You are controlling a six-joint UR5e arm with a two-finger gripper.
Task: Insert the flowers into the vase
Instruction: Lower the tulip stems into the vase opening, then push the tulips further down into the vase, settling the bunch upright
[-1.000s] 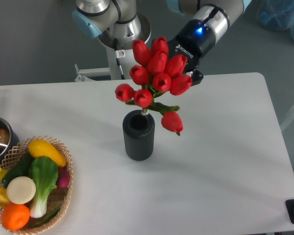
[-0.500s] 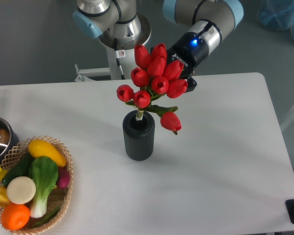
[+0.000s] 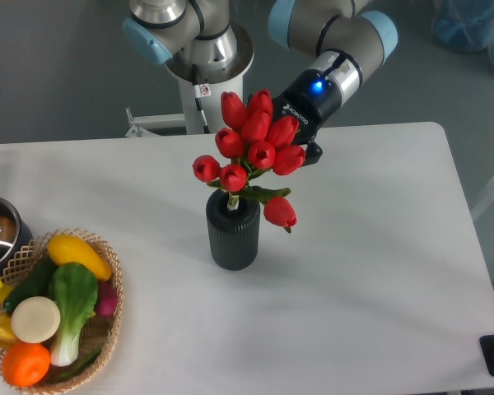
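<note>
Where stems enter vase (image 3: 233,231): flowers (image 3: 253,152)

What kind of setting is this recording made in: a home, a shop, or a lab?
Most likely a robotics lab or test bench. A robot arm's base is mounted behind a plain white table, and the props look staged: flowers over a vase, and a wicker basket of toy-like vegetables.

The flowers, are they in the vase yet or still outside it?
Partly in. The flowers' stems enter the vase's mouth, leaning right; buds stay above. The gripper is partly hidden behind the buds.
</note>
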